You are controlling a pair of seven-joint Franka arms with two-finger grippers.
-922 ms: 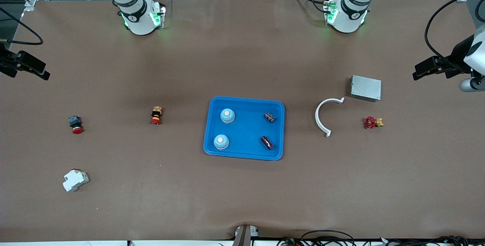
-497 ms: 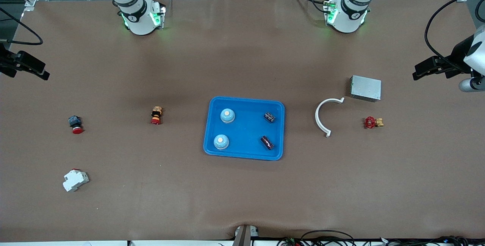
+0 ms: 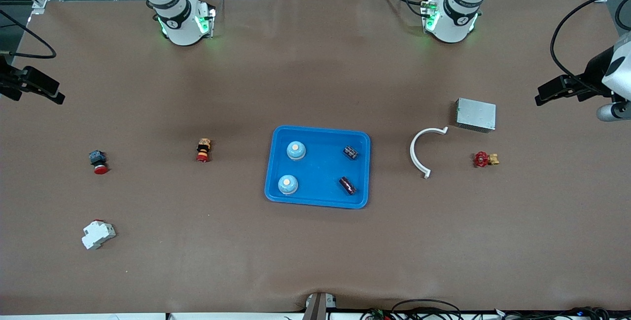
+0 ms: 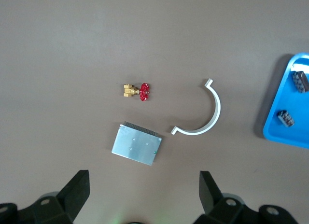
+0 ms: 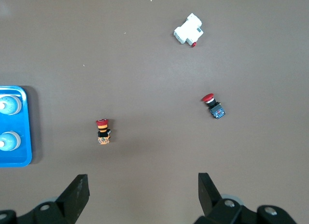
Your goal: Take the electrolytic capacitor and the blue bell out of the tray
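Observation:
A blue tray (image 3: 320, 169) lies mid-table. In it stand two light-blue bells (image 3: 296, 150) (image 3: 287, 184) toward the right arm's end. Two dark capacitors (image 3: 350, 152) (image 3: 347, 185) lie in it toward the left arm's end. My left gripper (image 3: 547, 92) is open and empty, high over the table's edge at the left arm's end. My right gripper (image 3: 52, 90) is open and empty, high over the table's edge at the right arm's end. The left wrist view shows the capacitors (image 4: 300, 81) (image 4: 286, 118) far from the left gripper (image 4: 144, 185). The right wrist view shows the bells (image 5: 8, 105) (image 5: 8, 140) far from the right gripper (image 5: 143, 185).
Toward the left arm's end lie a white curved clamp (image 3: 421, 150), a metal box (image 3: 475, 114) and a red-handled brass valve (image 3: 484, 159). Toward the right arm's end lie an orange and red push button (image 3: 203, 149), a blue and red button (image 3: 97, 161) and a white breaker (image 3: 97, 234).
My left gripper has shifted very slightly. Nothing on the table has moved.

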